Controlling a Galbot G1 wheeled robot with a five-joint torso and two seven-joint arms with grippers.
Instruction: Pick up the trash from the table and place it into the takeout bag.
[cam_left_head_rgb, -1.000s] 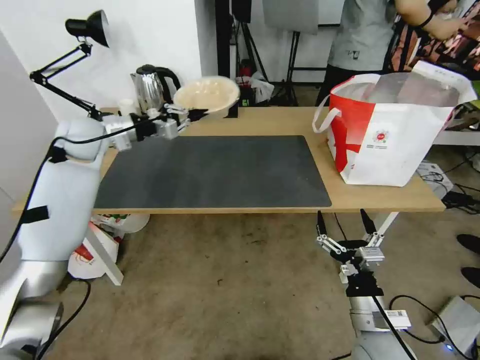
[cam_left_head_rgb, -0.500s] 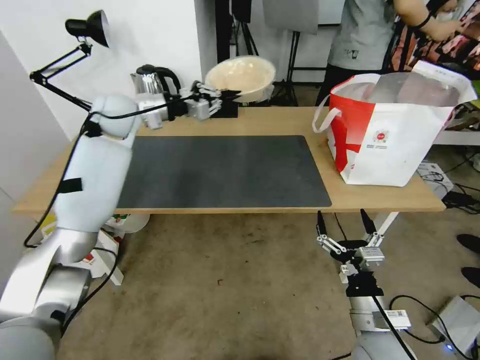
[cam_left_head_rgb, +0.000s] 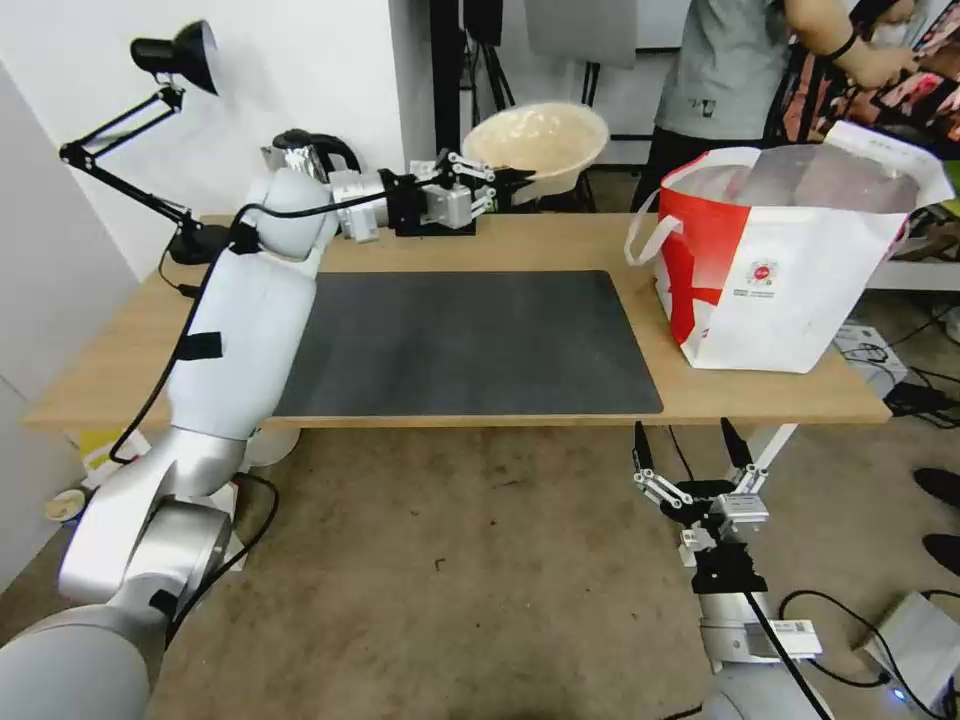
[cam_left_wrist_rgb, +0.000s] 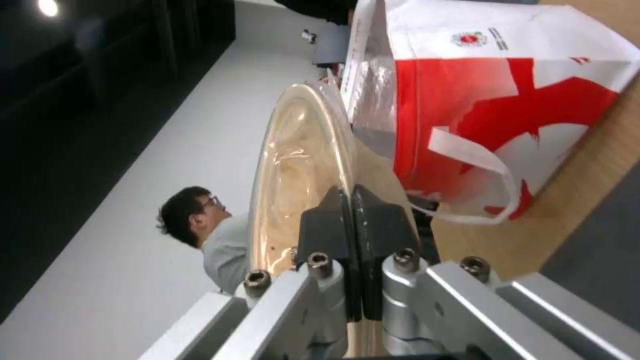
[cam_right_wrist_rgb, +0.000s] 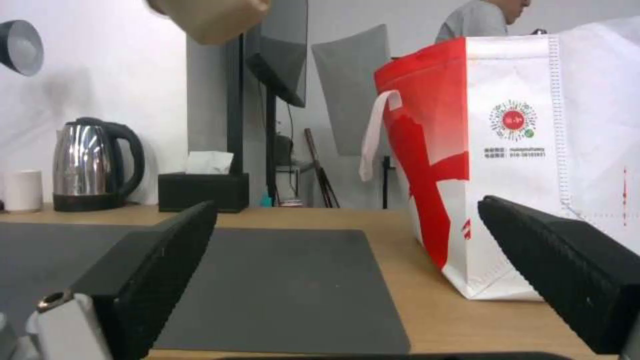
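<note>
A shallow beige bowl (cam_left_head_rgb: 540, 138) hangs tilted in the air above the back edge of the table (cam_left_head_rgb: 760, 395), left of the takeout bag (cam_left_head_rgb: 790, 262). My left gripper (cam_left_head_rgb: 515, 180) is shut on the bowl's near rim. In the left wrist view its two fingers (cam_left_wrist_rgb: 320, 225) pinch the rim of the bowl (cam_left_wrist_rgb: 293, 160), with the bag (cam_left_wrist_rgb: 500, 100) close beyond. The white bag with its red panel stands open-topped at the table's right end. My right gripper (cam_left_head_rgb: 690, 462) is held open just in front of the table's front edge, above table height, pointing towards the table.
A dark grey mat (cam_left_head_rgb: 460, 340) covers the middle of the table. A steel kettle (cam_right_wrist_rgb: 93, 165), a black tissue box (cam_right_wrist_rgb: 203, 192) and a black desk lamp (cam_left_head_rgb: 170, 60) stand along the back left. A person stands behind the bag.
My left arm has carried the bowl to the right and upward, from near the kettle towards the takeout bag. The right arm has stayed still.
</note>
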